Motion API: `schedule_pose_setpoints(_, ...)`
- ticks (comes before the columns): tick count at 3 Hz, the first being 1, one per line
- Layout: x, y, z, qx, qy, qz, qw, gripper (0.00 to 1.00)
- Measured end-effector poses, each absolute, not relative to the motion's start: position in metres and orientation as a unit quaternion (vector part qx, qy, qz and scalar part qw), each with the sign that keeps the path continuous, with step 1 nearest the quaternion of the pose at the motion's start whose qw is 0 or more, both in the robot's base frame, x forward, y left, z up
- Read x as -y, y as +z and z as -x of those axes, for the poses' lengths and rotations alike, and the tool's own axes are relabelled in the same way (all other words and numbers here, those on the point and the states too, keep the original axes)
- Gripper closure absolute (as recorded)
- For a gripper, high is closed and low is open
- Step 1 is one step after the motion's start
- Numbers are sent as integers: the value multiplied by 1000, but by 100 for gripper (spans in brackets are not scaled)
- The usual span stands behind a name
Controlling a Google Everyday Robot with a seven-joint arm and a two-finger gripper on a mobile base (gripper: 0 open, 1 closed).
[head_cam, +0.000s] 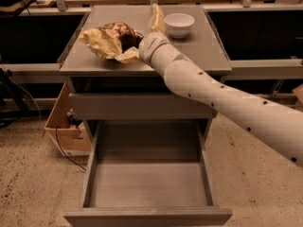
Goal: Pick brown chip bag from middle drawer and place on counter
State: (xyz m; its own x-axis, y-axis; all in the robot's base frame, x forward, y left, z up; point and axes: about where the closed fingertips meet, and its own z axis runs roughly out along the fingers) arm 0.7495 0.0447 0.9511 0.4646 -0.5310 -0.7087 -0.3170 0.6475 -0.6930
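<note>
The brown chip bag (pixel 110 40) lies crumpled on the left part of the grey counter (pixel 199 51), its dark front and pale yellow ends showing. My gripper (pixel 134 42) is at the bag's right edge, mostly hidden behind my thick pale wrist (pixel 154 48). The arm reaches in from the lower right over the counter's front edge. A pale yellow strip (pixel 155 18) stands up just behind the wrist; I cannot tell what it belongs to. The middle drawer (pixel 147 183) is pulled wide open below, and its floor is bare.
A white bowl (pixel 179 23) stands on the counter's back right, close to the wrist. A shut shallower drawer (pixel 142 107) sits above the open one. A cardboard box (pixel 66 122) with cables is on the floor at left. Wooden tables run along the back.
</note>
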Motion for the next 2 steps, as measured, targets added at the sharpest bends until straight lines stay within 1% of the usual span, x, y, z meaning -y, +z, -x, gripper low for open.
schedule_pose_setpoints(1, 18, 967, -737, -526, -125, 382, 749, 0)
schedule_pose_setpoints(2, 77, 987, -728, -533, -198, 360, 740, 0)
